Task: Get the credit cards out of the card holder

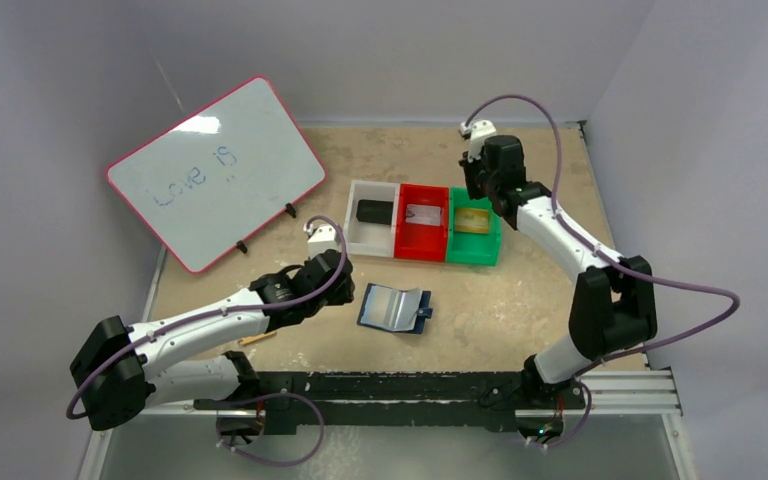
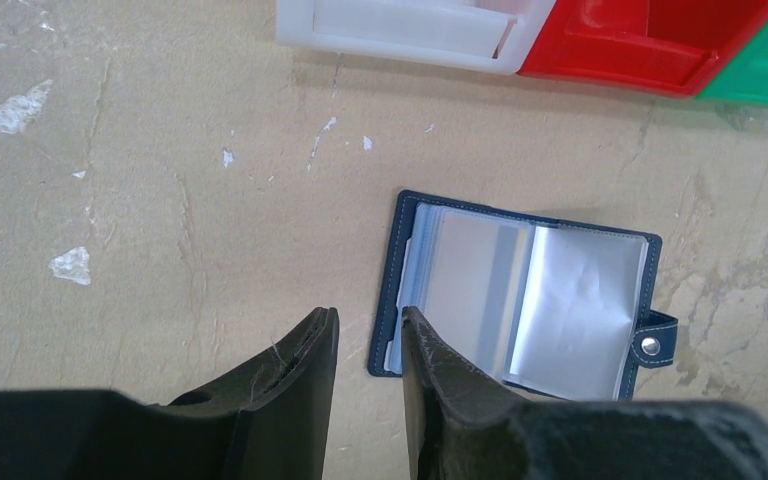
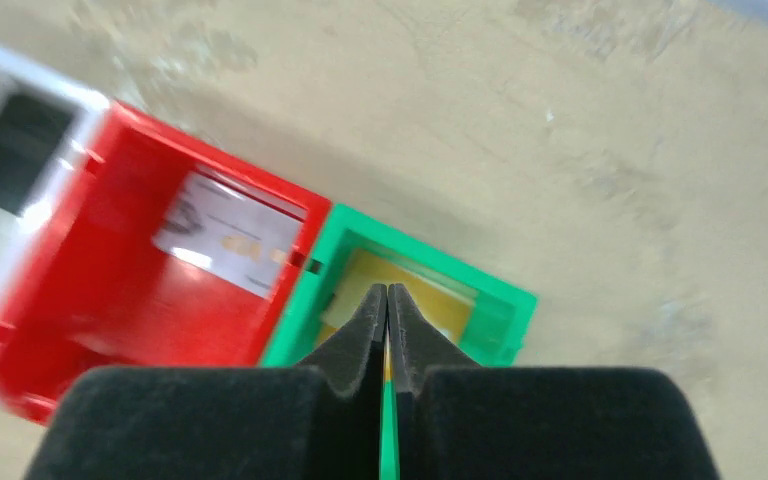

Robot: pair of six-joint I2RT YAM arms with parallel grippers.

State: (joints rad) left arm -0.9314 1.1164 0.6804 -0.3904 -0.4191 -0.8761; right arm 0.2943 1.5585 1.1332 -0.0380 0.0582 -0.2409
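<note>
The navy card holder (image 1: 395, 308) lies open on the table, snap tab to the right. In the left wrist view (image 2: 520, 300) its clear sleeves look pale and shiny; I cannot tell whether a card is inside. My left gripper (image 1: 338, 272) is open and empty, its tips (image 2: 368, 315) well above the table, to the left of the holder. A white card (image 1: 423, 213) lies in the red bin (image 3: 228, 235). A yellow card (image 1: 472, 220) lies in the green bin (image 3: 430, 300). My right gripper (image 1: 476, 188) hangs over the green bin, shut and empty (image 3: 387, 290).
White bin (image 1: 373, 232), red bin (image 1: 420, 243) and green bin (image 1: 475, 250) stand in a row behind the holder. The white bin holds a black block (image 1: 373, 211). A pink-framed whiteboard (image 1: 215, 170) leans at the back left. A small wooden stick (image 1: 257, 339) lies by the left arm.
</note>
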